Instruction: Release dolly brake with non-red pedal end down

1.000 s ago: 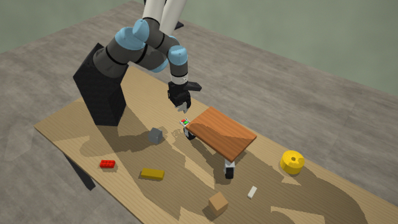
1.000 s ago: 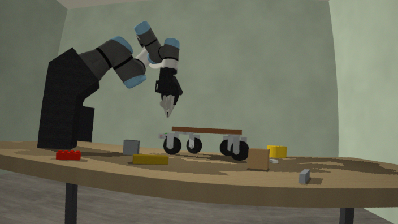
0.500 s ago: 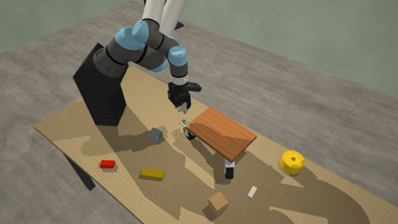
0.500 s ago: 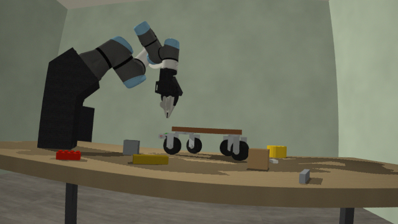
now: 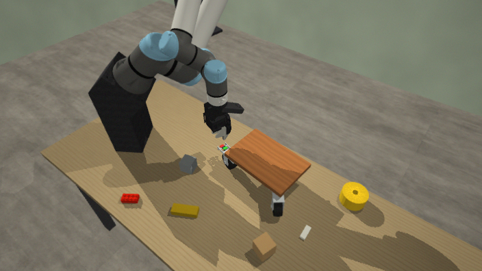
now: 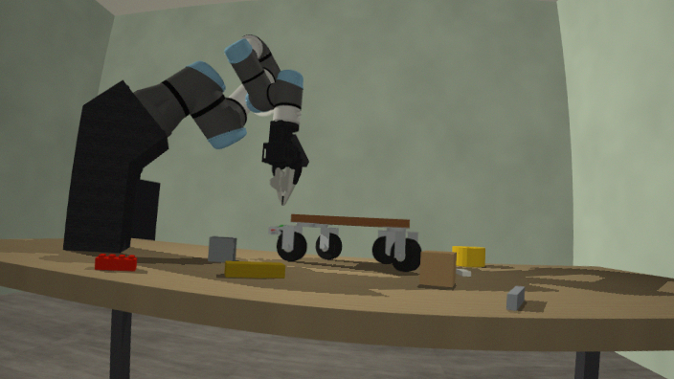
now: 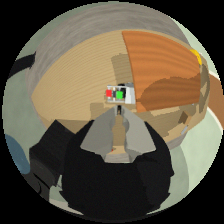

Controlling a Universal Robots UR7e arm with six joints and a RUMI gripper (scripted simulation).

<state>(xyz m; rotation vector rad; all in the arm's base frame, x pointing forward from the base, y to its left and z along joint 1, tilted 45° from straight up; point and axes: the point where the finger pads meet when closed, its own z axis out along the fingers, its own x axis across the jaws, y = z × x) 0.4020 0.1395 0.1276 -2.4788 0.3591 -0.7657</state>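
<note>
The dolly (image 5: 268, 160) (image 6: 349, 221) is a brown wooden board on black casters, and it stands on the table. At its near-left corner a caster carries a small brake pedal (image 5: 224, 147) with a red end and a green end. In the wrist view the pedal (image 7: 116, 93) shows red on the left and green on the right. My gripper (image 5: 222, 133) (image 6: 284, 197) is shut and empty. It hangs a short way above the pedal, apart from it. In the wrist view the fingertips point just below the pedal.
On the table lie a grey cube (image 5: 187, 163), a red brick (image 5: 130, 198), a yellow bar (image 5: 185, 210), a tan cube (image 5: 263, 246), a small white block (image 5: 305, 232) and a yellow ring (image 5: 354, 196). The black robot base (image 5: 120, 106) stands at the back left.
</note>
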